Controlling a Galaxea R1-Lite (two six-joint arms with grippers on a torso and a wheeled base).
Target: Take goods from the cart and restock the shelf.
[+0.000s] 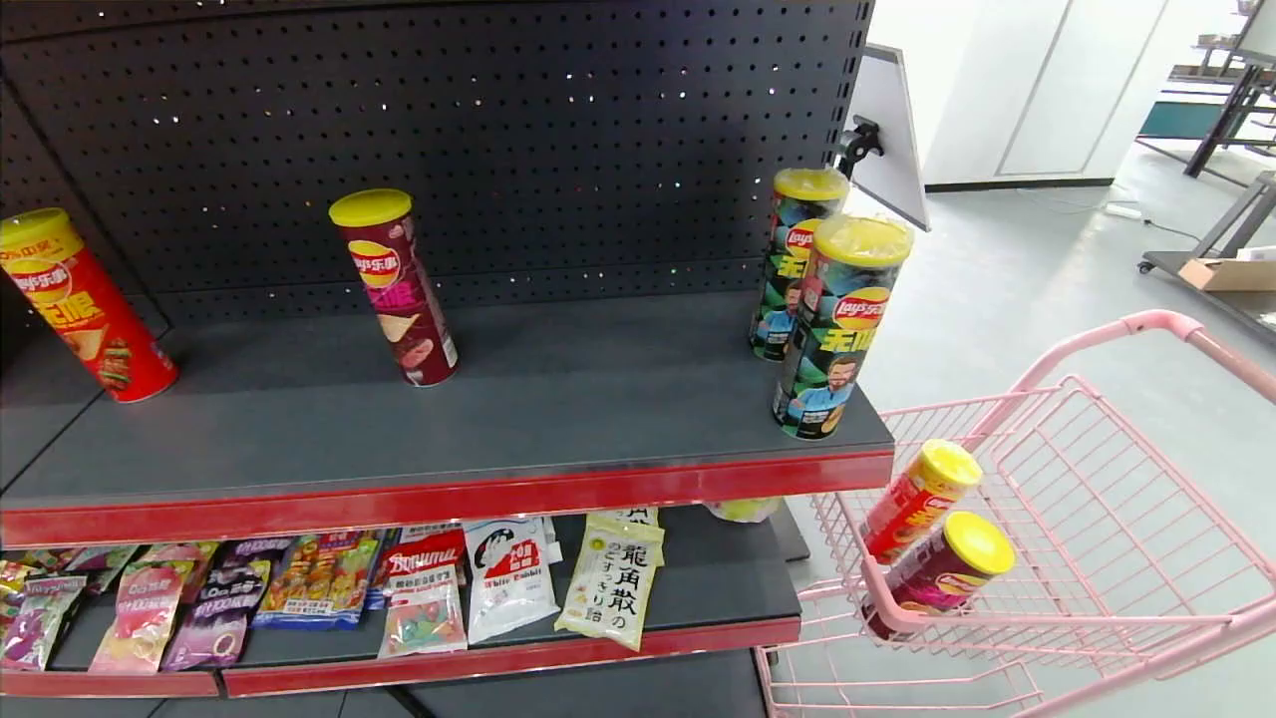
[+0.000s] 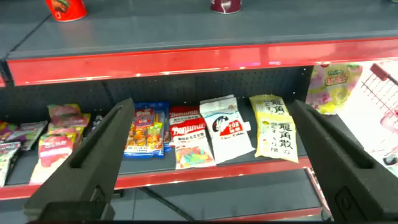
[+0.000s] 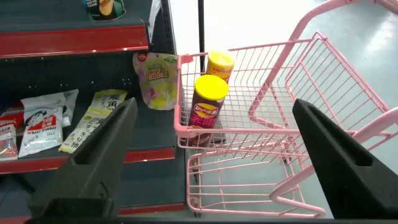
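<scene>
- The right gripper point(image 3: 214, 107) is hanging with its fingers spread wide and nothing between them, facing the pink cart point(image 3: 261, 129) on the scene's right.
- The maroon can point(image 3: 208, 102) is lying straight ahead of that gripper, in the cart's corner nearest the shelf, with the red can point(image 3: 219, 62) just beyond it and touching or nearly so.
- Both cans are leaning with their long axes tilted, yellow lids uppermost, so a grasp across the body is looking like the likeliest approach.
- The left gripper point(image 2: 211, 107) is also gaping wide and empty, pointing at the snack bags point(image 2: 186, 134) on the lower level, well apart from the cart. The right arm is seeming the nearer one.
- The upper shelf point(image 1: 558, 399) is holding four standing cans: one red at far left, one maroon in the middle, two green-black at the right end.
</scene>
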